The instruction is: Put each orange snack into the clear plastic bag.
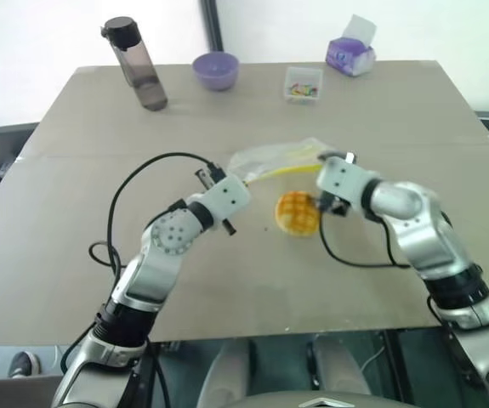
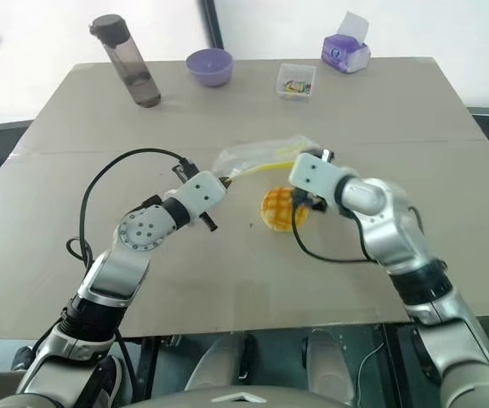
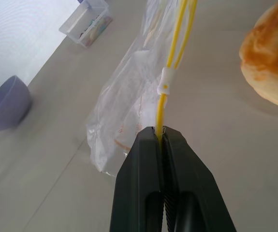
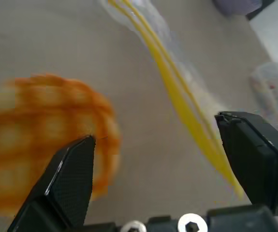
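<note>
Left gripper [image 3: 162,140] pinches yellow seal strip of crinkly clear plastic bag [image 1: 270,157]; right gripper [image 4: 158,159] gapes empty; round orange grid-patterned snack [image 1: 297,212] at bag's 6 o'clock may roll when grasped.

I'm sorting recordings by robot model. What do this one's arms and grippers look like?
Both arms are silver-grey metal with black bands near the bottom and white blocky wrist housings. A black cable loops along each. The left gripper and right gripper each have two black wedge-shaped fingers; screw heads show at the right one's base.
</note>
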{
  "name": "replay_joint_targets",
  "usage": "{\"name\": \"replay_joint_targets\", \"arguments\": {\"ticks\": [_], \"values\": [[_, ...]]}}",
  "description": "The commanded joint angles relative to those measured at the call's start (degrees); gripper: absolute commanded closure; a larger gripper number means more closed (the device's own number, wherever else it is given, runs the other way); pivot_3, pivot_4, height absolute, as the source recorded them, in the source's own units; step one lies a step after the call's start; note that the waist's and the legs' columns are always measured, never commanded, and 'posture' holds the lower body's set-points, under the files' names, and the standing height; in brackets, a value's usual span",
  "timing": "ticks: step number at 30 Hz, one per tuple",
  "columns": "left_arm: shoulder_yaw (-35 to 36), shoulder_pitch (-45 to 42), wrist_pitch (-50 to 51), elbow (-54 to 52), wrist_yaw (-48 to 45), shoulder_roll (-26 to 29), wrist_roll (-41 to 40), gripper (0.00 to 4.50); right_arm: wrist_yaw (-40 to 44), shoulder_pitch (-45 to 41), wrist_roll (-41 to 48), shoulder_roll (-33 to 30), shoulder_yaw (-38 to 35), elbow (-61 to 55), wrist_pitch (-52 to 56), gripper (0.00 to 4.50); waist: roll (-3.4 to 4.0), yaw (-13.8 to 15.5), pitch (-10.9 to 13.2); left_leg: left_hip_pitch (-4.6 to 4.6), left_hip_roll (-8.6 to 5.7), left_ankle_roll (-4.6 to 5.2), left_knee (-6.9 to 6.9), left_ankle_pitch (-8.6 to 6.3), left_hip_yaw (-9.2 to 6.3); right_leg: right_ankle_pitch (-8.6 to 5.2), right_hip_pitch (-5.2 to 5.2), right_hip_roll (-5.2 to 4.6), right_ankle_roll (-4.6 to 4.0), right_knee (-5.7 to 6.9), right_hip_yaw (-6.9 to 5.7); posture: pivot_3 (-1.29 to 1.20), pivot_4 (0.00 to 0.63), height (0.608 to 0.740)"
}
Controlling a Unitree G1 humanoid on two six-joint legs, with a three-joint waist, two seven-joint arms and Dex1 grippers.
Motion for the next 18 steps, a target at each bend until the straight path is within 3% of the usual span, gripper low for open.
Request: {"name": "replay_joint_targets", "arguments": {"ticks": [1,3,8,9,18], "values": [[0.47,-1.31,-0.16,-0.9,0.52,-0.64,0.37,4.5,0.31,-2.25,7.58,3.32,-4.7,-6.95,10.84,0.94,0.0,-0.17,0.0,0.05,0.0,0.06,0.04,-0.04,0.01,0.0,0.01,0.01,0.0,0.08,0.02,0.0,0.15,0.74],[0.24,-1.51,-0.15,-0.77,0.43,-1.03,0.5,4.5,-0.14,-2.34,9.84,4.39,-4.76,-8.59,13.87,1.94,0.01,-0.02,-0.01,0.07,0.01,0.07,0.05,-0.04,-0.04,0.0,0.02,0.03,0.0,0.11,-0.02,0.0,0.15,0.74],[-1.33,-1.9,0.72,-1.85,0.05,-2.82,0.81,4.5,-7.63,-4.9,16.32,16.19,-5.57,-8.5,28.76,4.27,0.01,0.01,-0.01,0.03,0.0,-0.12,0.05,0.07,-0.07,0.0,0.0,0.03,0.0,0.1,-0.03,0.0,0.15,0.74],[-1.44,-2.01,0.94,-2.03,-0.01,-3.07,0.88,4.5,-8.76,-4.99,16.2,16.77,-4.99,-7.3,29.11,4.43,0.01,0.12,-0.01,0.03,-0.01,-0.12,0.05,0.07,-0.07,0.0,0.0,0.02,0.0,0.1,-0.03,0.0,0.15,0.74],[-1.61,-1.73,1.68,-3.65,-0.56,-3.12,1.03,4.5,-16.08,-7.57,20.58,20.12,-6.7,-1.31,32.55,4.43,0.0,1.17,-0.02,0.01,-0.04,-0.13,0.04,0.08,-0.1,0.0,-0.03,-0.01,0.0,0.07,-0.07,0.0,0.15,0.74]]}}
